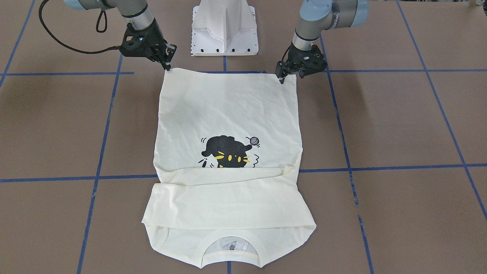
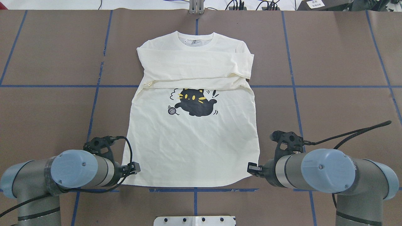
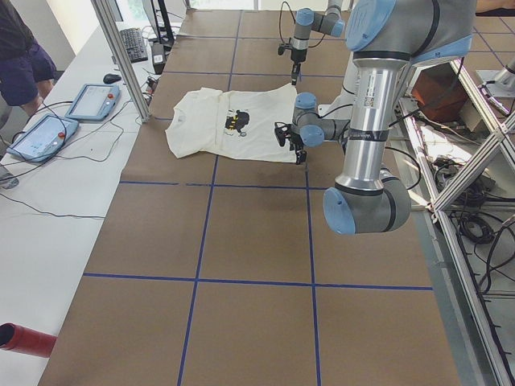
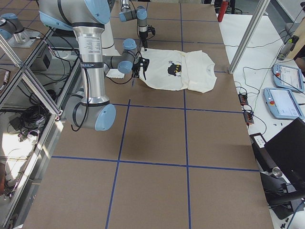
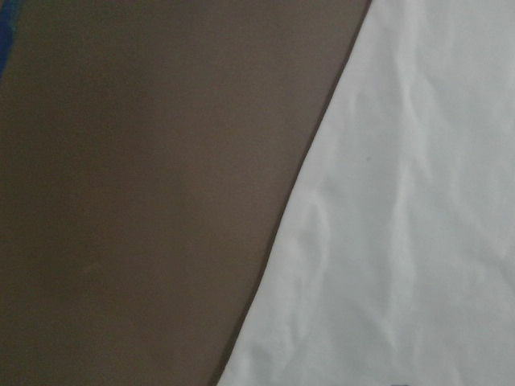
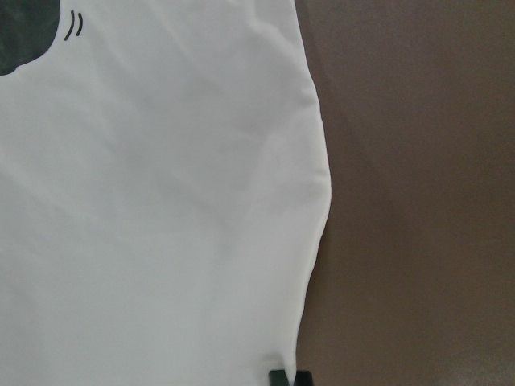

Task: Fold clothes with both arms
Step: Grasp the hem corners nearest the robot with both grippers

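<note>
Right pincer [image 1: 167,67] pinches hem of cream, cat-printed T-shirt [image 1: 228,110]; left pincer [image 1: 282,79]: cannot tell.

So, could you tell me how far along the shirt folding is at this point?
Done: both sleeves lie folded across the chest of the T-shirt. In hand: the left gripper and right gripper sit at the corners of the hem; grip unclear. Left: probably bringing the hem up toward the collar.
</note>
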